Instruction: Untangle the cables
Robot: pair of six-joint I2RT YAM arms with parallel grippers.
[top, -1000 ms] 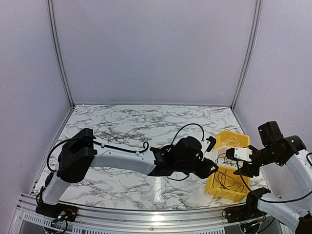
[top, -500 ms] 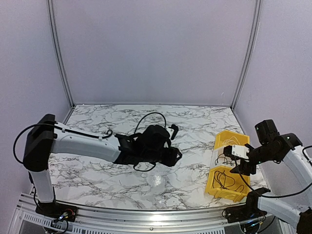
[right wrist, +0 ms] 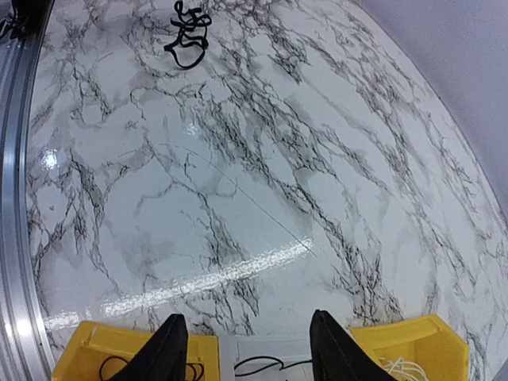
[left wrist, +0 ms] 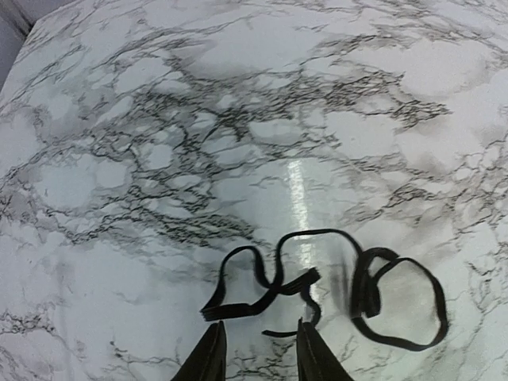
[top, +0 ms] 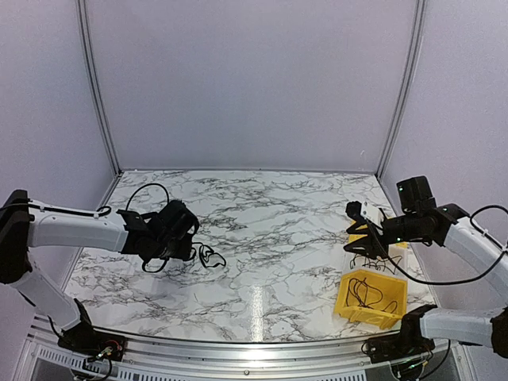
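Observation:
A black cable (left wrist: pixel 317 278), flat and looped into several curls, lies on the marble just ahead of my left gripper (left wrist: pixel 258 361). That gripper is open, and one short strand end lies between its fingertips. In the top view the cable (top: pixel 210 255) lies at the left of the table beside the left gripper (top: pixel 192 250). My right gripper (top: pixel 355 230) is open and empty, hovering over the yellow bins at the right. Thin black wires (top: pixel 367 292) lie in the near bin. In the right wrist view the gripper (right wrist: pixel 248 353) hangs above a black wire (right wrist: pixel 262 367).
Two yellow bins (right wrist: pixel 119 349) (right wrist: pixel 413 341) sit under the right gripper with a white piece (right wrist: pixel 230 349) between them. The near bin (top: pixel 343 305) stands by the front right edge. A hair-fine dark line (right wrist: pixel 238 190) crosses the marble. Grey walls enclose the table.
My left arm swung from the bins far to the left, to the black cable, which lies on the table. My right gripper rose and moved slightly left and back over the bins.

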